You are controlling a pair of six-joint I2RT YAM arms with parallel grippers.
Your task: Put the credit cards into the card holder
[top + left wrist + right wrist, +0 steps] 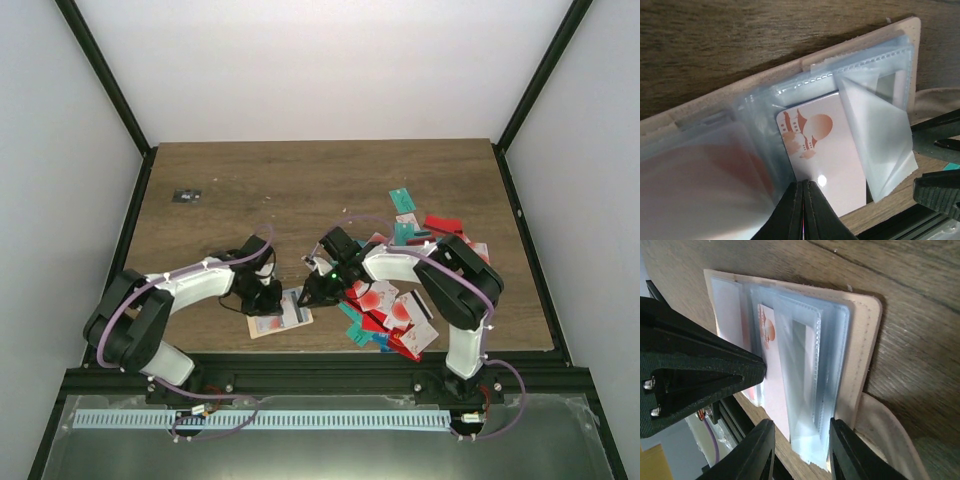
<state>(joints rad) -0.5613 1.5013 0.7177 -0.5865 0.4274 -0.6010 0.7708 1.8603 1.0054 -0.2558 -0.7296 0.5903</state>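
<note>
Tan card holder (866,335) fans glossy clear plastic sleeves (807,365).

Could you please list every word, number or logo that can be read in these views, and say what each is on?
None can be read.
White card in the card holder: only an orange picture, no letters visible.
Loose credit cards in the top view: markings too small to read.
Small dark object: too small to tell.
</note>
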